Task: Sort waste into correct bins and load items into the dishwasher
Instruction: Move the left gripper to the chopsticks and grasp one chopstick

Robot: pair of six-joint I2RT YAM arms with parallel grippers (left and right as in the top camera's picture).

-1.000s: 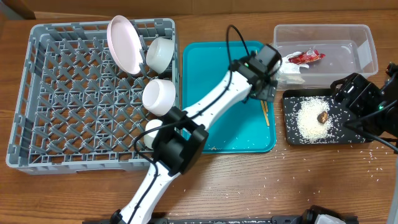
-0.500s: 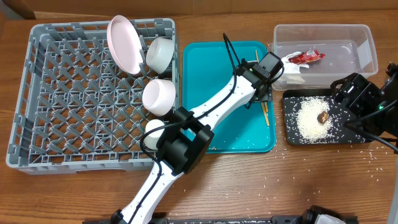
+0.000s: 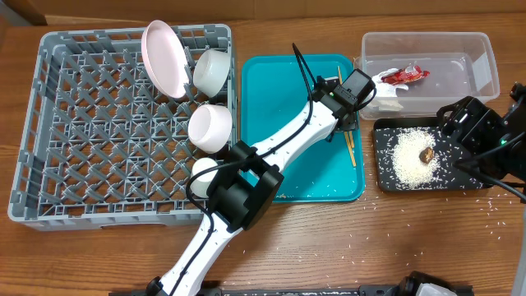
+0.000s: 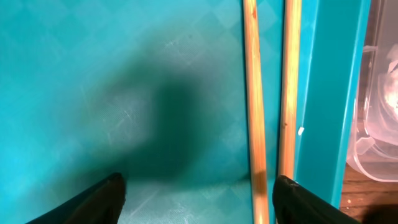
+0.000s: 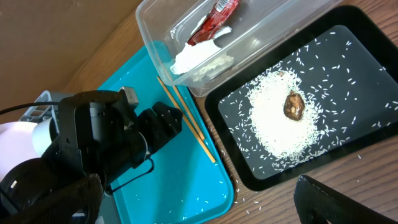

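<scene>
At far left, the dish rack (image 3: 49, 123) holds plate (image 3: 164, 57), both bowls (image 3: 211, 71) and cup (image 3: 201, 177); only the chopsticks (image 4: 255, 93) remain, by the teal tray's (image 3: 279, 90) right rim. The left gripper's (image 4: 199, 193) wrist view alone shows its fingers spread above them. Rightward, clear tub (image 3: 485, 57) and black tray (image 3: 382, 182) hold wrapper (image 3: 403, 76) and most rice (image 3: 407, 160); right gripper (image 5: 199, 202) gapes, empty.

left claw (image 4: 199, 182) spread wide, arm reaching far forward | right claw (image 5: 199, 186) spread wide

Chopsticks (image 4: 255, 93) tight against teal tray (image 4: 320, 93) rim, clear tub (image 4: 380, 112) just beyond; inner side open.
</scene>
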